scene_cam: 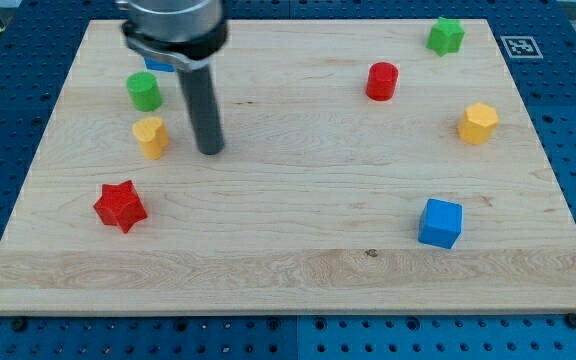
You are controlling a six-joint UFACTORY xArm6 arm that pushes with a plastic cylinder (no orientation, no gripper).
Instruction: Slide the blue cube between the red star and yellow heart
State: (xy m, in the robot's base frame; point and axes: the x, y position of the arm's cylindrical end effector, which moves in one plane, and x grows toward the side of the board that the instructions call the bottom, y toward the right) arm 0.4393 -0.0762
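The blue cube (pixel 440 222) sits at the view's lower right on the wooden board (pixel 288 270). The red star (pixel 120 206) lies at the view's left. The yellow heart (pixel 151 136) lies just above and to the right of the star. My tip (pixel 210 150) rests on the board just right of the yellow heart, far left of the blue cube. A second blue block (pixel 156 62) is mostly hidden behind the arm at the view's top left.
A green cylinder (pixel 145 91) stands above the yellow heart. A red cylinder (pixel 382 81) is at the top centre-right. A green star (pixel 446 36) is at the top right. A yellow hexagonal block (pixel 478 123) is at the right.
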